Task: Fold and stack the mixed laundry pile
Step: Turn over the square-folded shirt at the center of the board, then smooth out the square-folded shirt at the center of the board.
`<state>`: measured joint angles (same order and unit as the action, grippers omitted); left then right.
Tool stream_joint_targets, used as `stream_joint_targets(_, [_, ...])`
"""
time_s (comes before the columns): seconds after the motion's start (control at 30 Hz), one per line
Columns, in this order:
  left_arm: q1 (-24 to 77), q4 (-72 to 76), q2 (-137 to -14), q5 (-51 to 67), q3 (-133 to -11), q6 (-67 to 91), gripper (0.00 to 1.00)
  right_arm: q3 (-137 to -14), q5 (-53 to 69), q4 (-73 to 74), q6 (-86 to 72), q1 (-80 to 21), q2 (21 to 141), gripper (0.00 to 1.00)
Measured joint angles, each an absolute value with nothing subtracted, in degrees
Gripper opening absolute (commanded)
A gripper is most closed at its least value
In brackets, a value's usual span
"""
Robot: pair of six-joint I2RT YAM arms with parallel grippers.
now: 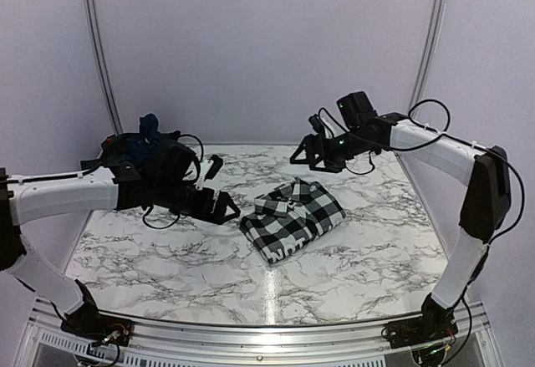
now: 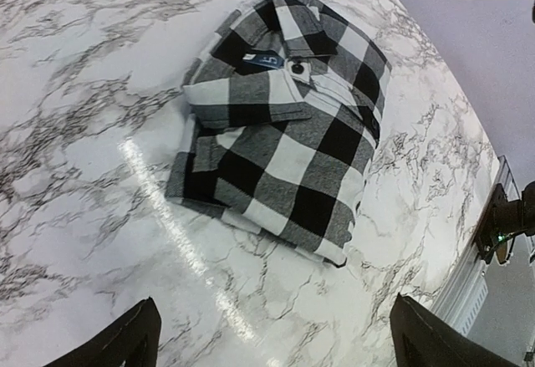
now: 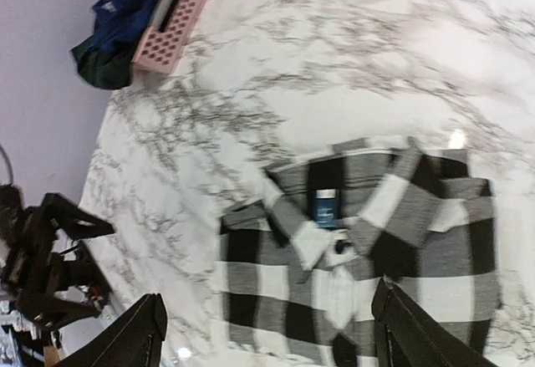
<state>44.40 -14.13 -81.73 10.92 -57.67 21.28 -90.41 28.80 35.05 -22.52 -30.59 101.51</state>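
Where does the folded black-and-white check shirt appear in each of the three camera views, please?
Top external: the check shirt lies just right of the picture's centre.
Left wrist: the check shirt fills the upper middle, its collar toward the top.
Right wrist: the check shirt sits lower right, running to the bottom edge.
Shared landmark: the marble table under it.

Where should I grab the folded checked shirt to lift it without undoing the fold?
Probably the end opposite the collar, facing away from the left gripper: come in low from that side, fingers straddling every layer. The checked shirt lies flat and compact; that end is straight, the collar end lumpy.
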Motion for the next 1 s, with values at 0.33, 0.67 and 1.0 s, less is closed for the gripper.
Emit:
stream_joint_targets(0.33, [53.3, -10.8, -111.2, 13.5, -81.6, 26.7, 0.99, -80.9, 37.9, 30.6, -12.9, -21.2, 115.4, 0.68])
stream_joint_targets(0.67, [47.7, -8.8, -116.6, 8.9, -76.8, 35.5, 0.99, -62.2, 45.7, 21.1, -13.5, -23.3, 107.0, 0.73])
stream_joint_targets(1.0, [45.5, -17.9, -100.8, -4.1, -69.0, 33.7, 0.99, -60.3, 52.1, 17.1, -21.2, -27.3, 92.9, 0.76])
